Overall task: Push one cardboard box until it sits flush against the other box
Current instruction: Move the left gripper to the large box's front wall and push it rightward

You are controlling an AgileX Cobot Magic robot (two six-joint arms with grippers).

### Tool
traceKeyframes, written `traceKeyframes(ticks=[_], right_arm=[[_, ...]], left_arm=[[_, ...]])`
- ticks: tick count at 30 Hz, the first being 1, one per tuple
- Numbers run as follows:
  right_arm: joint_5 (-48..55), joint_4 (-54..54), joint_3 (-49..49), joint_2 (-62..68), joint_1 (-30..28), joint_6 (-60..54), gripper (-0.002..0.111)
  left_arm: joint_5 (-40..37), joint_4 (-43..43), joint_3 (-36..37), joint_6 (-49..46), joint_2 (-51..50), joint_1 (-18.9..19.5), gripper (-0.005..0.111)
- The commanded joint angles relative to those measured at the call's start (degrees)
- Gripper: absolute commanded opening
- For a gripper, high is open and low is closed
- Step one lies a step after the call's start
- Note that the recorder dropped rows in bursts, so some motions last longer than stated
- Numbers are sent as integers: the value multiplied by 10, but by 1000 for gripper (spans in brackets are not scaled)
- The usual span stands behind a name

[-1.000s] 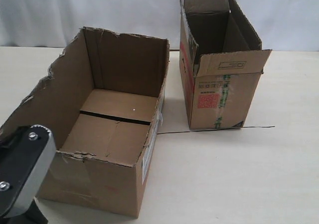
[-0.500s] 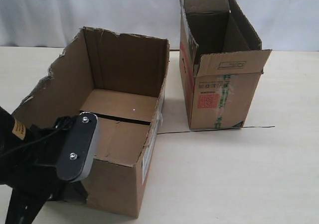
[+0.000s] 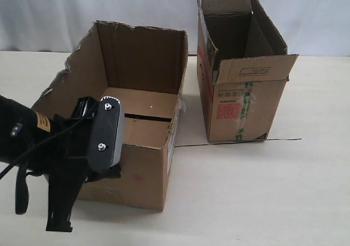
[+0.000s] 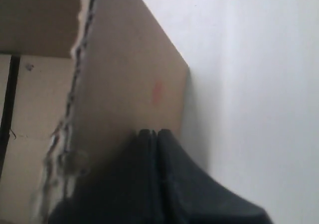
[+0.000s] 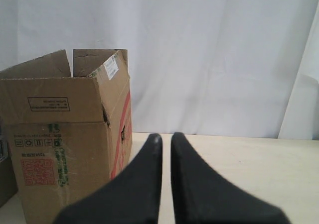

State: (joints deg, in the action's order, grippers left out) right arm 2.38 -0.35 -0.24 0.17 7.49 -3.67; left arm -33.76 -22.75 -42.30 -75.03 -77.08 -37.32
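Observation:
The wide cardboard box with torn top edges stands left of centre in the exterior view. My left arm's wrist housing is low against its near wall. In the left wrist view my left gripper is shut, and its tips press on the box's brown wall. The other box, taller, with red print and green-striped tape, stands to the right; a strip of table separates the two. My right gripper hovers beside the other box, fingers almost together and holding nothing. It is outside the exterior view.
The boxes rest on a pale table. A thin black line runs along it in front of the taller box. A white curtain hangs behind.
My left arm has lowered and swung in against the wide box's near wall. That box has slid back toward the curtain and turned. The taller box has not moved.

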Motion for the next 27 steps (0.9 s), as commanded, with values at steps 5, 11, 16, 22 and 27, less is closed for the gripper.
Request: traceKeyframes(ticks=[5, 11, 16, 22, 27], right_arm=[[1, -1, 2, -2, 0, -1, 5], [1, -1, 2, -2, 0, -1, 5], [1, -1, 2, -2, 0, 0, 5], [1, -1, 2, -2, 0, 0, 5], [1, -1, 2, -2, 0, 0, 5]], left_arm=[[116, 2, 1, -26, -60, 0, 0], [150, 2, -13, -44, -85, 17, 0], [148, -4, -50, -61, -110, 49, 0], [132, -5, -103, -76, -156, 60, 0], [127, -5, -141, -76, -190, 60, 0]])
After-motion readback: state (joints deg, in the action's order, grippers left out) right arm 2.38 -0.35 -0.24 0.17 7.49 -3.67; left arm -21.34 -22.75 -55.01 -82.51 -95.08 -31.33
